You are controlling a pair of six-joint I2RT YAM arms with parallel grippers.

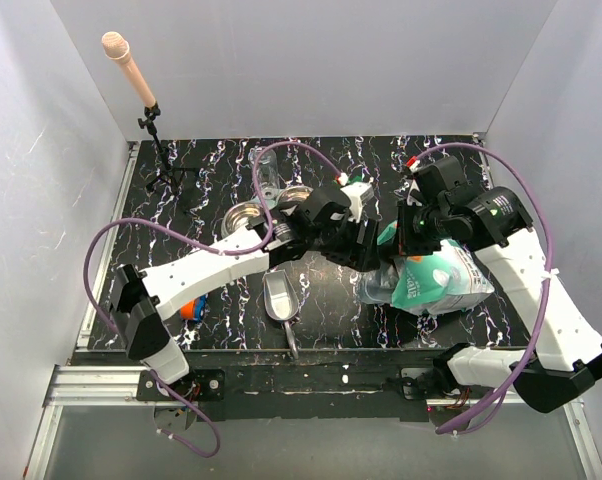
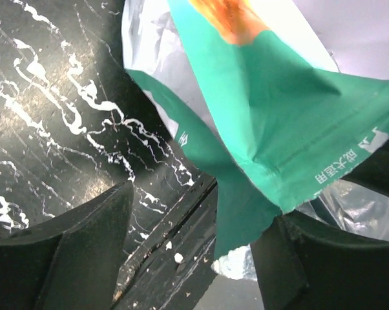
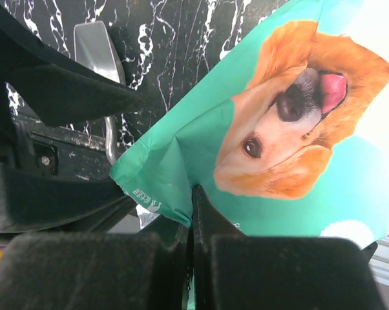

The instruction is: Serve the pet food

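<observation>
- black, white-veined tabletop (image 1: pixel 181 200), boxed in by pale walls (image 1: pixel 311 70).
- right claw (image 3: pixel 191 203): its fingers are pressed together, clamped on the teal edge of the bag (image 3: pixel 298 129), which is printed with a golden dog.
- left claw (image 2: pixel 201 219): its fingers are apart. a teal corner of the bag hangs between them, close to one finger (image 2: pixel 311 258); whether it touches i cannot tell.
- from above, both claws sit at the bag's upper left end, and the rest of the bag spreads away toward the near right.
- pet food: i cannot see it, as the bag's inside is hidden. a few pale flecks mark the tabletop below the bag's corner.
- a metal scoop (image 1: pixel 279 295) lies left of the bag, apart from it.
- two metal bowls (image 1: pixel 246 215) stand farther left of the bag, toward the back.
- a microphone (image 1: pixel 116 47) on a stand is well apart from the bag, at the far left corner.
</observation>
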